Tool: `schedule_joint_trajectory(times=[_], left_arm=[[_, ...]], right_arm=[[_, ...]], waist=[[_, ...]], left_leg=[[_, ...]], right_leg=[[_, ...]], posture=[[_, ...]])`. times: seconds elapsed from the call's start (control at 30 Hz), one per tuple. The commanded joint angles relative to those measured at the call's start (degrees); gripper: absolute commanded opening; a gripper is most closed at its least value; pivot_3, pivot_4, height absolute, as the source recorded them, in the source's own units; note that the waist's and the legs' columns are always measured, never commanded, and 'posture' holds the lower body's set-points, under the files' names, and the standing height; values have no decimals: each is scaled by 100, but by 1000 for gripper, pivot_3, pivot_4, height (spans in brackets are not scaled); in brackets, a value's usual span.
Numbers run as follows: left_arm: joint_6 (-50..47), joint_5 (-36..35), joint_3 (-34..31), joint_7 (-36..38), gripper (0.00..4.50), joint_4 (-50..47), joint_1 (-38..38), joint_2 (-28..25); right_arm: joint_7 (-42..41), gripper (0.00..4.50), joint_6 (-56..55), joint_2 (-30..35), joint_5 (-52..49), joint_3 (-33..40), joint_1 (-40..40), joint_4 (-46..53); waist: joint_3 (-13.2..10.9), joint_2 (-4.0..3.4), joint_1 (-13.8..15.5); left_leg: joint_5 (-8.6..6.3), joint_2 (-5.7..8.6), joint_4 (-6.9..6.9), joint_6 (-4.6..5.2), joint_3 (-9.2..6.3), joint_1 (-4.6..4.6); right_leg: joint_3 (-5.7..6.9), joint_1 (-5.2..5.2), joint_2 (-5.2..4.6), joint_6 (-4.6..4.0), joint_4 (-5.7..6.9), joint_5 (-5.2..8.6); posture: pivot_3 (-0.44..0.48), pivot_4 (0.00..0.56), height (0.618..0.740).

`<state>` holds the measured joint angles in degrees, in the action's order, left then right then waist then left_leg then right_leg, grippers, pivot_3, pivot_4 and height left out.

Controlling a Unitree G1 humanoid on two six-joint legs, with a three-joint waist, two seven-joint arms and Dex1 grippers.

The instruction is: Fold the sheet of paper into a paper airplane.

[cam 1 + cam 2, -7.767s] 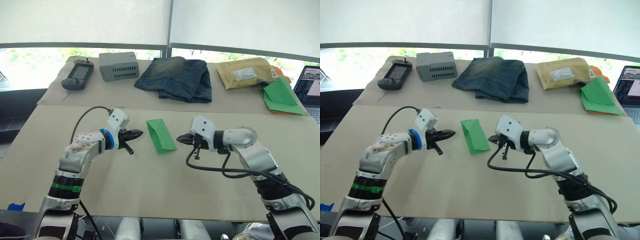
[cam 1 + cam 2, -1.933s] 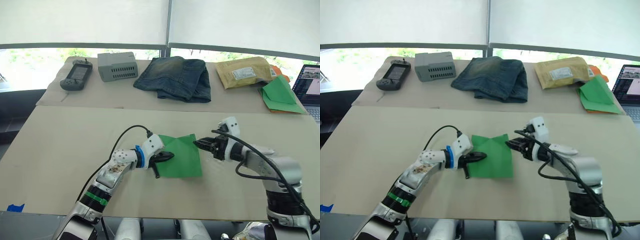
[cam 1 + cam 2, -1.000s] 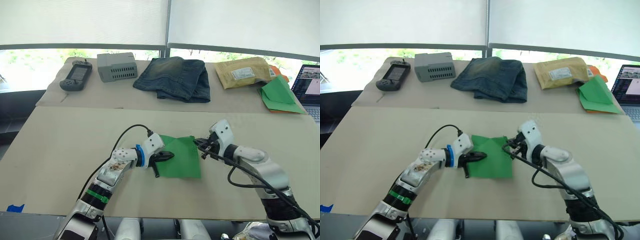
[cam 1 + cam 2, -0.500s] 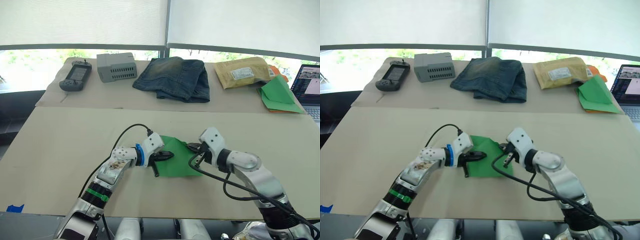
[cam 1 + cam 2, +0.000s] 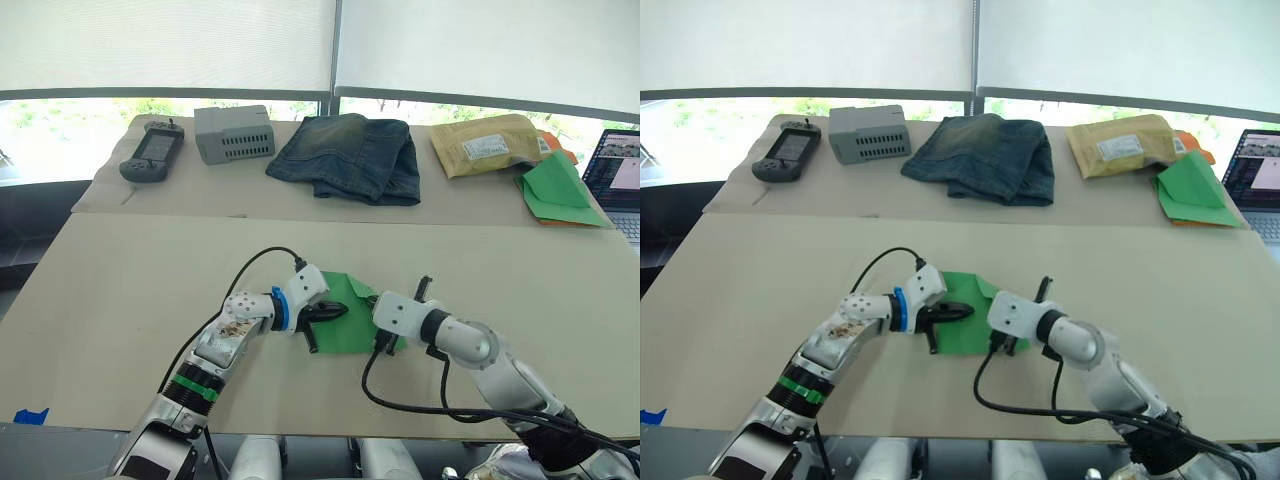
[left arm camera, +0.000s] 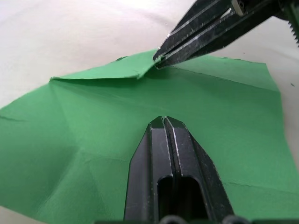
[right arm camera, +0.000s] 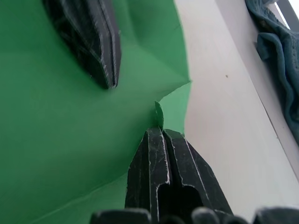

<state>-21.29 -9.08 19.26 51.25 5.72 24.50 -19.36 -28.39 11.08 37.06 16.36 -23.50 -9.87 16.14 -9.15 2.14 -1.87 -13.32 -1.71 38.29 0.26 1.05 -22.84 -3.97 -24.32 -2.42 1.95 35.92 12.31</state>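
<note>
The sheet of paper (image 5: 352, 328) is bright green, creased, and lies flat near the table's front middle. Its far right corner is lifted and folded over toward the centre. My right gripper (image 7: 160, 131) is shut on that corner's tip, as the left wrist view also shows for the right gripper (image 6: 159, 58). My left gripper (image 6: 164, 120) is shut, its tips resting on the middle of the sheet (image 6: 84, 121) from the left. The two grippers' tips are a short way apart above the paper. No paper airplane shape is in view.
On the far table stand a black handheld device (image 5: 152, 150), a grey box (image 5: 235, 131), folded jeans (image 5: 350, 155), a padded envelope (image 5: 490, 145), and a green paper heap with an orange sheet (image 5: 555, 190). A laptop (image 5: 620, 175) sits at the right edge.
My right gripper has drawn the sheet's right corner over toward my left gripper. The left gripper has moved right and down onto the paper's middle.
</note>
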Motion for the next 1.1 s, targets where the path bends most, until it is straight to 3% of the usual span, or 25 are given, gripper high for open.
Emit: schedule_joint_trajectory(times=[0.03, 0.2, 0.43, 0.63, 0.73, 1.1], left_arm=[[-42, 83, -25, -39, 0, 99, 28, -20], [-293, -194, -293, -122, 0, -3, 155, 109], [-969, -777, -829, -279, 2124, -336, 559, 435], [-819, -417, -604, -641, 4180, 440, 1142, 846], [-782, -308, -592, -789, 3664, 876, 1328, 1028], [-480, 171, -205, -812, 14, 1305, 1333, 1197]], right_arm=[[-24, 25, -169, -83, 144, 43, 93, -70], [-155, 25, -135, -175, 126, 106, 142, -167], [-280, 0, -85, -302, 150, 165, 180, -190], [-311, 0, -72, -397, 171, 193, 198, -201], [-323, 0, -61, -434, 194, 212, 228, -192], [-275, 0, 85, -586, 288, 325, 397, -100]], waist=[[1, 0, 7], [2, 3, 15], [2, 3, 33], [4, 5, 47], [4, 5, 24], [4, 5, 53]], left_leg=[[0, 0, 0, 0, 0, 1], [0, -1, 1, 0, 0, 10], [0, -1, 2, 0, 0, 8], [0, 1, 4, 0, 0, 12], [0, 0, 3, 0, 0, 14], [0, 0, 3, 0, -1, 10]], right_leg=[[0, 1, 0, 0, 0, 0], [-1, 9, 1, -1, 0, 0], [0, 9, 1, 0, 1, 0], [-1, 14, 2, 0, 1, 0], [-3, 13, 6, 0, 1, 0], [-3, 11, 7, -1, 1, 0]], posture=[[0, 150, 740], [0, 150, 740], [0, 150, 740], [0, 150, 740], [0, 150, 740], [0, 150, 740]])
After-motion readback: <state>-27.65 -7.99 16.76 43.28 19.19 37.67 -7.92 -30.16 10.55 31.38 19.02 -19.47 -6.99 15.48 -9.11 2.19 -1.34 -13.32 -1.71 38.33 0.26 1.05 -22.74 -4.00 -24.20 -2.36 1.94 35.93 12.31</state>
